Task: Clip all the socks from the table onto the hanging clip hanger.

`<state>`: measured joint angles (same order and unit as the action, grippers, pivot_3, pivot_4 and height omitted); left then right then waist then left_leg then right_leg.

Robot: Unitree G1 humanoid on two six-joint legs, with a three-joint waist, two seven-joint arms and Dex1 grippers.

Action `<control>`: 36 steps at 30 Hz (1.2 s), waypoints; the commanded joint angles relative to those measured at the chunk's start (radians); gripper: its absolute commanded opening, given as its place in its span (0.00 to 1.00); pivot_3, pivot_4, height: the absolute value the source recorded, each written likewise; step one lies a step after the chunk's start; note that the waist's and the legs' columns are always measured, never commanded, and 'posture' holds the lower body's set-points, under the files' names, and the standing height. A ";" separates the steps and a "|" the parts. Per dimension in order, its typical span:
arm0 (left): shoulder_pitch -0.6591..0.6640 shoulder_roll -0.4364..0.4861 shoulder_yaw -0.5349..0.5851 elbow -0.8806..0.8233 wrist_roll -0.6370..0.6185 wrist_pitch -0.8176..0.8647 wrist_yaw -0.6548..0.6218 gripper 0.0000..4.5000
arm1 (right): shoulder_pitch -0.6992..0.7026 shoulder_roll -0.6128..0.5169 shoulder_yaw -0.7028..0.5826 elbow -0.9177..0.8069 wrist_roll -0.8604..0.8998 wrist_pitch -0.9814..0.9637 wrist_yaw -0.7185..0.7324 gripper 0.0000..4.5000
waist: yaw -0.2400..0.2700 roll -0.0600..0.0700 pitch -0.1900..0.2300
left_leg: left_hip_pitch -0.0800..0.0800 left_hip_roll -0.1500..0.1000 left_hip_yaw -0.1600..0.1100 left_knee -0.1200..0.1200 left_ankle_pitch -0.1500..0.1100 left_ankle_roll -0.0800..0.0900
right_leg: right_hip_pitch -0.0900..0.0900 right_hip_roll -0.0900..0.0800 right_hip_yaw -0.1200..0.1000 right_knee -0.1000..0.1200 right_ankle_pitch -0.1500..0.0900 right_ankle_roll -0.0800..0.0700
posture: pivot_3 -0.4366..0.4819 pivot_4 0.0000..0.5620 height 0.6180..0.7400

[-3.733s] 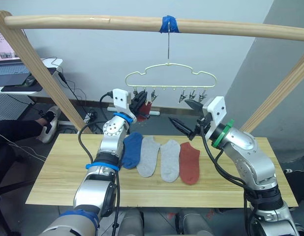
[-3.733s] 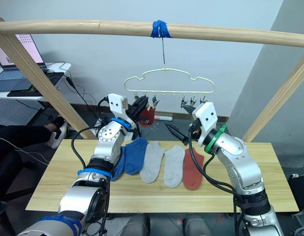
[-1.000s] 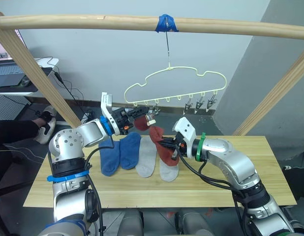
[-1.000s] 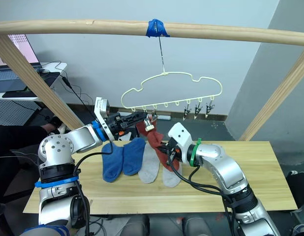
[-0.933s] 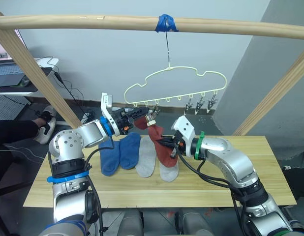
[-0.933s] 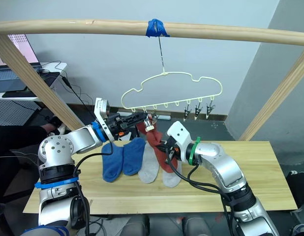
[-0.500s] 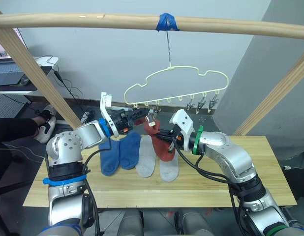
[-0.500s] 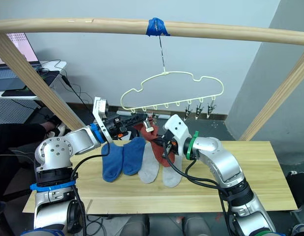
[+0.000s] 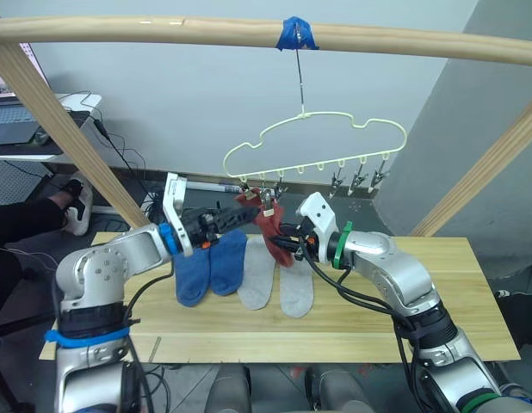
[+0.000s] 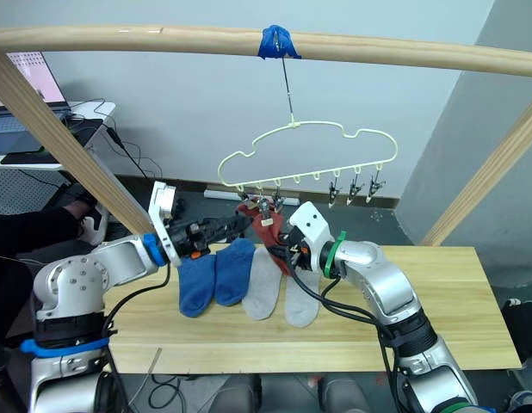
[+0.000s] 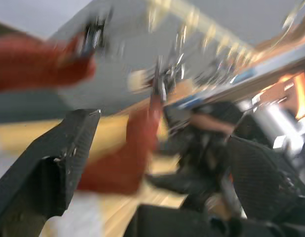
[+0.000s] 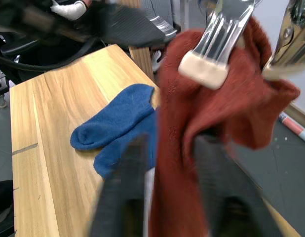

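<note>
The clip hanger (image 9: 322,151) hung by its hook from the wooden rail (image 9: 249,33). Two rust-red socks hung at its 9 o'clock end: one (image 9: 245,201) already clipped, the second (image 9: 273,234) under the neighbouring clip (image 12: 216,47). The right gripper (image 9: 283,247) was opening around the second sock's lower part. The left gripper (image 9: 230,217) stood open, just beside the clips, holding nothing. Two blue socks (image 9: 210,267) and two light grey socks (image 9: 279,280) lay on the bench (image 9: 421,327).

Recommended procedure for the step in hand, judged from this state: confirm that the clip grips the cuff before the right gripper moves away. Release gently and withdraw toward 6 o'clock without dragging the knit. Steady the hanger with the left gripper if it swings. Three clips (image 9: 359,181) toward 3 o'clock were free.
</note>
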<state>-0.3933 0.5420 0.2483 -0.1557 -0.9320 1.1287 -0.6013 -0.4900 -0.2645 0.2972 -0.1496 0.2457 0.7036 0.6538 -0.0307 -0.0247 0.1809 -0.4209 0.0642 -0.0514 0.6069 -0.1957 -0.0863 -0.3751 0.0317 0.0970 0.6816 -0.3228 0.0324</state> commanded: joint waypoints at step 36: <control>-0.287 -0.349 -0.296 0.627 0.745 -1.174 0.020 0.46 | 0.128 -0.094 -0.159 -0.267 0.056 0.068 -0.137 1.00 | 0.000 0.000 0.001 | -0.004 -0.002 0.000 0.004 0.000 0.000 | -0.001 -0.001 0.000 0.000 0.000 0.000 | 0.45 0.29 1.00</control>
<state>-0.6506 0.2030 -0.0568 0.4460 -0.1980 0.0035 -0.5832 -0.3416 -0.3609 0.1436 -0.3878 0.2963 0.7806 0.5210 -0.0305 -0.0247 0.1816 -0.4250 0.0623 -0.0512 0.6106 -0.1956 -0.0857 -0.3764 0.0312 0.0965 0.6818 -0.3223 0.0326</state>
